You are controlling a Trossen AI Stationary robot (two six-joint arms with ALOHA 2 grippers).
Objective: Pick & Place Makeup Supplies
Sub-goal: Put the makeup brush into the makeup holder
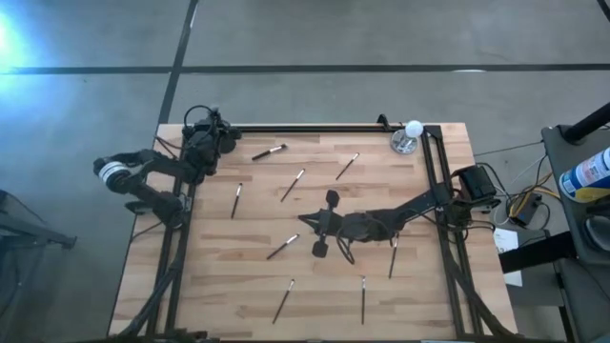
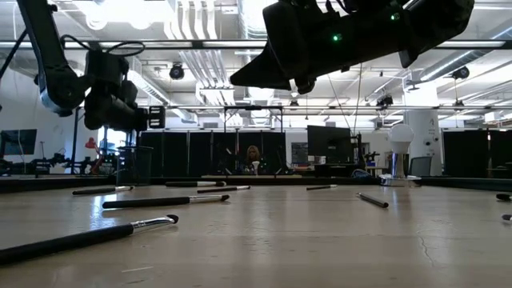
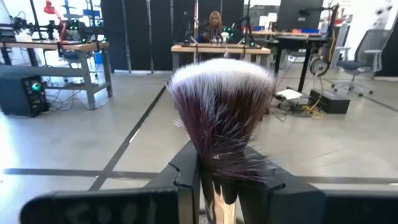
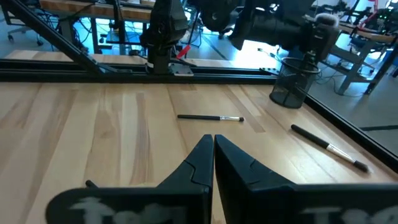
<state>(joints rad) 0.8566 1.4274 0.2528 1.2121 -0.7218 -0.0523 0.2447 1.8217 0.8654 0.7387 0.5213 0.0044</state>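
Holding a fluffy-headed brush (image 3: pixel 221 118) upright in the left fingers (image 3: pixel 221 186) near the bench's (image 1: pixel 210 286) far-left corner, apparently over the mesh cup (image 4: pixel 292 84), while eight-odd thin brushes (image 1: pixel 293 185) lie scattered and the right fingers (image 4: pixel 213 158) hover pinched shut, empty, mid-bench.

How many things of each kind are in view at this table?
Thin brushes lying on the table: 8
Fluffy brush in the left gripper: 1
Black mesh cup: 1
White ball on silver base: 1
Total: 11
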